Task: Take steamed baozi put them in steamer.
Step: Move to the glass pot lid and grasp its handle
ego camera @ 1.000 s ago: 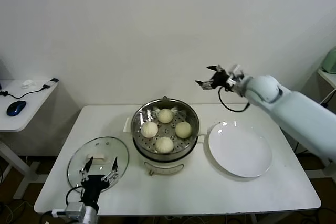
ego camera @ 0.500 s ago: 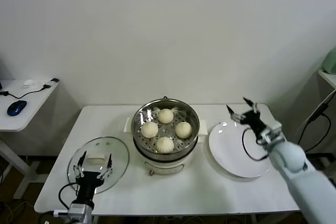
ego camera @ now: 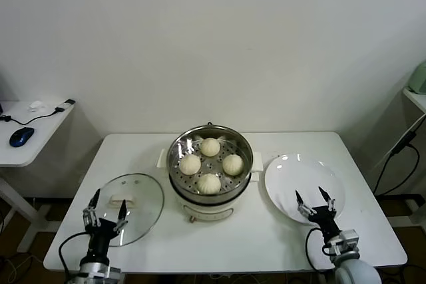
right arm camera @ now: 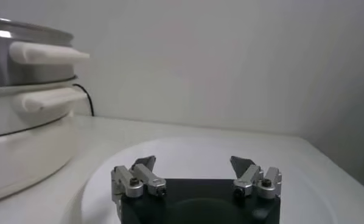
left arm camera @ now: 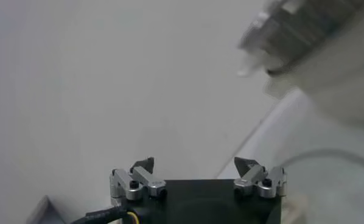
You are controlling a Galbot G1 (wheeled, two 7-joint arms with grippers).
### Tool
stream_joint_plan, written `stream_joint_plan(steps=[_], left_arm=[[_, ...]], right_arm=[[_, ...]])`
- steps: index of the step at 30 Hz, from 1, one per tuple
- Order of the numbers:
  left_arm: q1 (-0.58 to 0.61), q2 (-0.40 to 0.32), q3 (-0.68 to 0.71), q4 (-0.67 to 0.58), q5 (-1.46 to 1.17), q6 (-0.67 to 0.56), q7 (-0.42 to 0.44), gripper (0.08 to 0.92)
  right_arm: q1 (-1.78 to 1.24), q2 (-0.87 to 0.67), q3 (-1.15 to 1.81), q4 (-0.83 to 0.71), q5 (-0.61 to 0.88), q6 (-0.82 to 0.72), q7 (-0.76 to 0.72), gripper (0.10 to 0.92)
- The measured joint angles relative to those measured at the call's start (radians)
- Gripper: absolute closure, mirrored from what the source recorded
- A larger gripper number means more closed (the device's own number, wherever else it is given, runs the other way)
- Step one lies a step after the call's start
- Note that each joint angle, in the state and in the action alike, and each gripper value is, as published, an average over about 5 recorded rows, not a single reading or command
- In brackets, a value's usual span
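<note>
The four steamed baozi (ego camera: pixel 210 164) in the steamer (ego camera: pixel 210 139) look soft and light, best pinched gently at the sides; the left gripper (ego camera: pixel 104 207) and right gripper (ego camera: pixel 314 199) stand far in front of them, jaws spread and empty.

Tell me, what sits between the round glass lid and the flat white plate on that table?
In the head view, the shiny steel steamer on its white base, holding four cream-white baozi, stands between the lid and the plate.

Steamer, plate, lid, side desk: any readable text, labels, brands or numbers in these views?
None readable.
Steamer: a small panel on the front of its white base, too small to read.
Plate, glass lid: no markings visible.
Mouse on the side desk: no legible mark.
Wrist views: no text on either tool.
</note>
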Motion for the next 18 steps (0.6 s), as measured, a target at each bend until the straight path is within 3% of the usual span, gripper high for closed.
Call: stream_joint_plan(steps=[8,18], left_arm=[[-0.04,0.015,0.001,0.13,0.314,0.029,-0.072,0.177],[-0.116,0.014,0.012,0.251,0.493,0.073,-0.118,0.177]], right_arm=[[-0.059,0.055,0.03,0.027,-0.022,0.001,0.029,0.203],[-0.099,0.086,0.056,0.056,-0.029,-0.002,0.051,0.203]])
